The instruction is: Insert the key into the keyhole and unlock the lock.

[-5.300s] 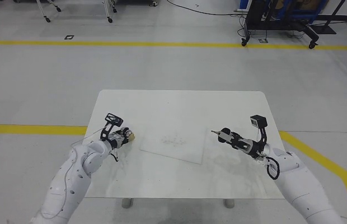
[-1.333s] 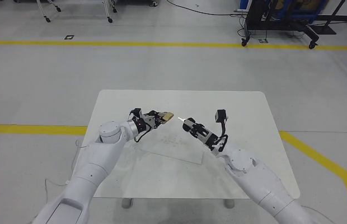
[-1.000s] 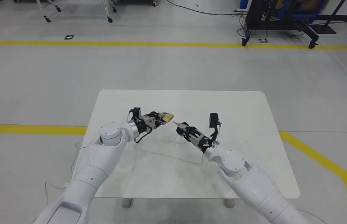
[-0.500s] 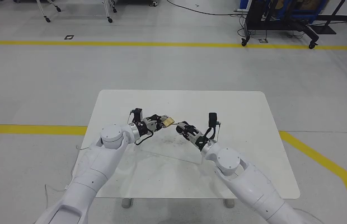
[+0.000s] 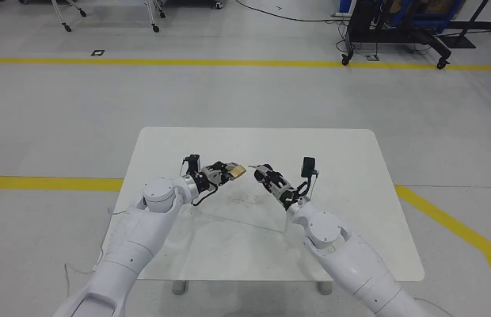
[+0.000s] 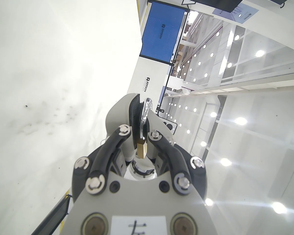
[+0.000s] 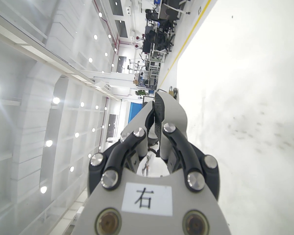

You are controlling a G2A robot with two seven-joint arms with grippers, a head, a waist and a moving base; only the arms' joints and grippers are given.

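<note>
Our left gripper (image 5: 227,169) clamps the lock (image 5: 237,169) over the table (image 5: 340,158). Our right gripper (image 5: 263,171), at its 3 o'clock, pinches the key (image 5: 253,166) just beside the lock. We judge insertion and turning remain.

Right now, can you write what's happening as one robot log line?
left gripper: shut on lock | right gripper: shut on key | key tip near lock, not inserted | both above table
</note>
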